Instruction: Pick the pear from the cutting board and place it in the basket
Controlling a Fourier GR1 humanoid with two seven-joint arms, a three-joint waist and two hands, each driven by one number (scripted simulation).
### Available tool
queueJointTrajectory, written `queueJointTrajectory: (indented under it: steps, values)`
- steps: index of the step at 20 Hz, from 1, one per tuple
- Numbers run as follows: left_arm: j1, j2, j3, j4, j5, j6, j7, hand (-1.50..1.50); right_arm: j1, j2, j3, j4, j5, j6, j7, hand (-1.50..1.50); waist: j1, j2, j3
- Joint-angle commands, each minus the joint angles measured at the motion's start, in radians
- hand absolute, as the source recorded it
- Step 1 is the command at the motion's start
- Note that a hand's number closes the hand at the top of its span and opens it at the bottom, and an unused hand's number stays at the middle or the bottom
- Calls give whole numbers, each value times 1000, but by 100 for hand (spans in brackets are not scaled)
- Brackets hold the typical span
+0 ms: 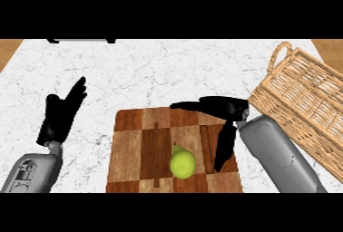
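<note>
One pear (182, 164), one cutting board (140, 149), one basket (305, 102), two hands on show. The green pear lies on the near middle of the chequered wooden board, narrow end pointing away. Right hand (224, 108) hangs over the board's far right corner, spread wide and holding nothing: one part juts left across the wood, the thumb points back down the board just right of the pear, a sliver of board showing between them. So that thumb and the grey right forearm (278, 154) sit between the pear and the wicker basket. The basket stands tilted at the counter's right, its looped handle at the far end, its near corner just beside the right hand. Left hand (61, 115) rests open at the left, fingers up, over the white marble counter (167, 72), well apart from the board
</note>
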Motion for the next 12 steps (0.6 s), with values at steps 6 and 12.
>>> queueJointTrajectory:
  steps: [6, 12]
  values:
    - [-5, -19, 45, 33, -9, -40, -33, 0, 49, 100, 14, 32, 163, -44, -81, -150, 0, 0, 0]
    - [137, -56, -13, -204, -58, -5, 88, 0, 39, 131, -34, 23, 158, -2, -38, -150, 5, -3, 0]
